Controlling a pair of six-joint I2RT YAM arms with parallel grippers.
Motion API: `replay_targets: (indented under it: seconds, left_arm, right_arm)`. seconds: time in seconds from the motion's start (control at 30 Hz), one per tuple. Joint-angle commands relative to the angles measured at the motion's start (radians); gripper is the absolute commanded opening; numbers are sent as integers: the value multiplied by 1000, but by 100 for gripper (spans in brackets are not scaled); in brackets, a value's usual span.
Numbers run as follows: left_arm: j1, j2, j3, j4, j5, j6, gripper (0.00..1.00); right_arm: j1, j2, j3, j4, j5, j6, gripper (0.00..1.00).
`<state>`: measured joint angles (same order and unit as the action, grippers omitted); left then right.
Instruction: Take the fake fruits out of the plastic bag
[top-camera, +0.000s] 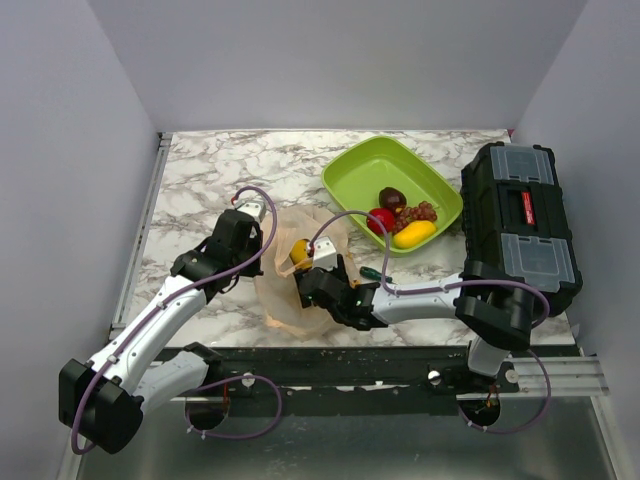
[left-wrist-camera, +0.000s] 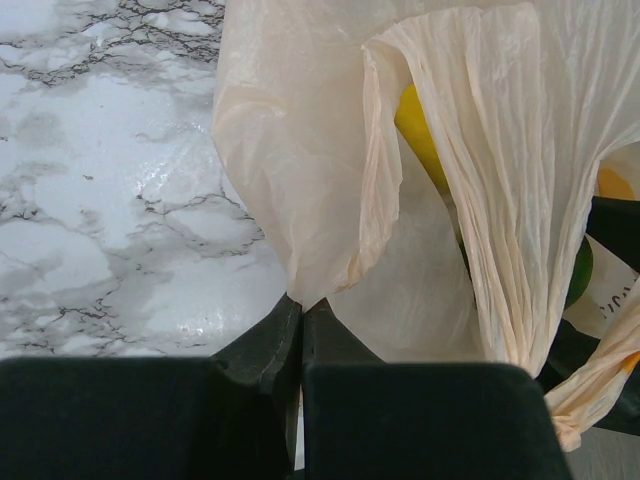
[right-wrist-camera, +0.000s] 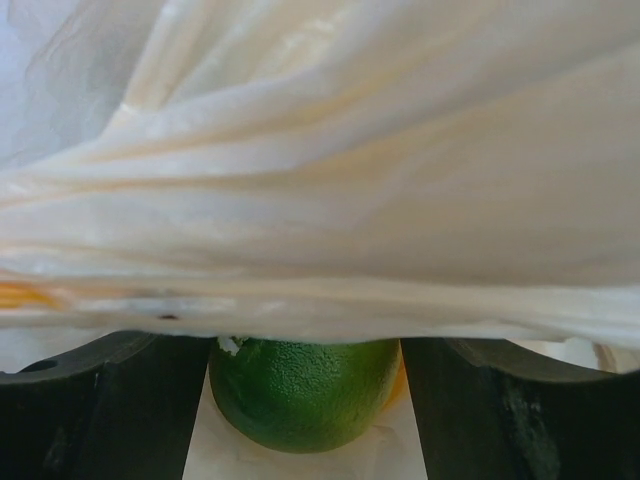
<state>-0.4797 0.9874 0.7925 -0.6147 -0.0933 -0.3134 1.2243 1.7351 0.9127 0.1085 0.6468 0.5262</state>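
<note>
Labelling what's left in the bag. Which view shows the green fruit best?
Right wrist: the green fruit fills the gap between the right tool's fingers, pebbled skin clear, top hidden under the plastic bag. Left wrist shows only a green sliver behind the bag. Top external doesn't show it.

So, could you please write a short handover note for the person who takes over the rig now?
Left gripper: fingers shut, pinching the edge of the plastic bag.
Right gripper: fingers open under the bag's film, with a green fruit between them; contact unclear.
Done: plum, red apple, grapes and yellow piece lie in the green tray.
Left: at least the green fruit and a yellow fruit are in the bag; take them out.
</note>
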Motion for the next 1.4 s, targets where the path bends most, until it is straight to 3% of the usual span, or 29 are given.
replay_targets:
  seconds: [0.0,0.07,0.23,0.4,0.73,1.23,1.37]
  left_arm:
    - [2,6,-2,12,24,10,0]
    - [2,7,-3,11,24,10,0]
    - [2,7,-4,10,21,10,0]
    - [1,3,-5,12,25,8,0]
    - [1,-3,-5,12,31,7,0]
    - [1,-1,-9,12,26,7,0]
    - [2,0,-6,10,24,7,0]
  right_arm:
    - [5,29,-10,-24,-37,7,74]
    - [4,27,-5,-24,-36,1,69]
    - [4,5,20,-30,-38,-19,45]
    - [5,-67,25,-25,-13,-39,35]
    - [4,-200,0,14,10,-66,27]
    - [4,-408,-142,294,-260,-69,19]
    - [4,-497,-163,294,-237,-83,17]
